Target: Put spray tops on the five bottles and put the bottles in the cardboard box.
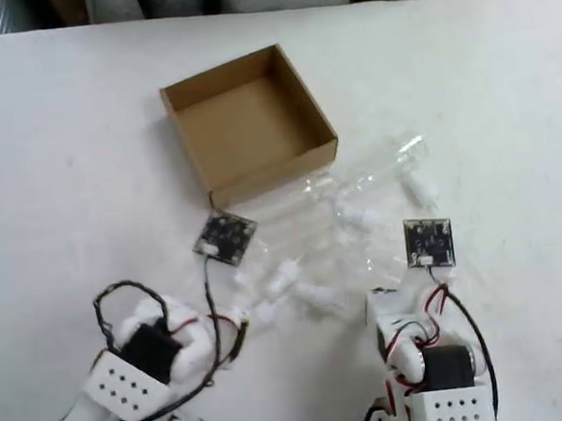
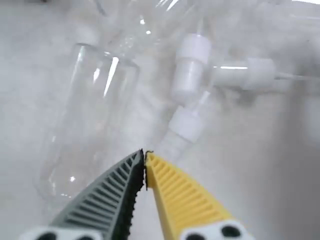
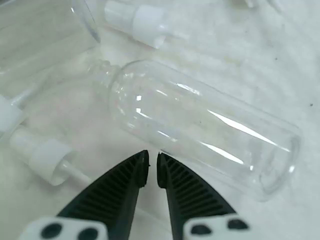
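Bottles: clear plastic bottles lie on their sides in a loose cluster on the white table. They are just near and right of the box, between it and the two arms. The clearest one in the high view is at the far right of the cluster.
Bottle by the left gripper: one clear bottle lies just ahead of the fingertips, a little to one side.
Bottle by the right gripper: another clear bottle lies across, just ahead of the fingertips, with its threaded neck bare.
Spray tops: white plastic spray tops are scattered loose among the bottles. Several lie ahead of the left gripper, and two lie beside the right gripper's bottle.
Box: the brown square cardboard box sits far of the cluster, open at the top, and all the bottles lie outside it.
Left gripper: its grey and yellow fingers are pressed together at the tips and pinch nothing.
Right gripper: its black fingers are drawn together with only a thin slit between them and pinch nothing.
Arms: the left arm is at the near left and the right arm at the near right, both pointing toward the cluster.
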`<state>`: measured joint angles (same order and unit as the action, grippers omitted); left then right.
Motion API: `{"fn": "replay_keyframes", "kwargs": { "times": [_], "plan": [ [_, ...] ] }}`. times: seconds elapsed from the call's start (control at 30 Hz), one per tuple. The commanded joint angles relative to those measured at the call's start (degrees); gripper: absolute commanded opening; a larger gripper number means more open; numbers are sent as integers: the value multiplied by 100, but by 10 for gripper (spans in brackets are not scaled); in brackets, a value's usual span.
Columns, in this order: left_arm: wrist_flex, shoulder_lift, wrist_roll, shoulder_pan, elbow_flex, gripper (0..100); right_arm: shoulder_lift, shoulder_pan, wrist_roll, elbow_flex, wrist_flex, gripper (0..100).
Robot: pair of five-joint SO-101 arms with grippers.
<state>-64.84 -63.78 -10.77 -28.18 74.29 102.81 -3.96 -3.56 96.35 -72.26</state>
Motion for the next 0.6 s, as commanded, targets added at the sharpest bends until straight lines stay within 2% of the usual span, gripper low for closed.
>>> {"fn": "replay_keyframes", "kwargs": {
  "times": [0.0, 0.2, 0.4, 0.57],
  "plan": [
    [123, 31, -35, 382, 79, 29, 40, -400, 70, 53, -40, 17],
    [114, 48, -26, 690, 123, 28, 48, -558, 70, 44, 127, 18],
    [141, 57, 97, 813, 580, 30, 48, -136, 70, 44, 286, 18],
    [185, 66, 457, 1543, 677, 28, 48, -136, 70, 44, 295, 18]
  ]
}}
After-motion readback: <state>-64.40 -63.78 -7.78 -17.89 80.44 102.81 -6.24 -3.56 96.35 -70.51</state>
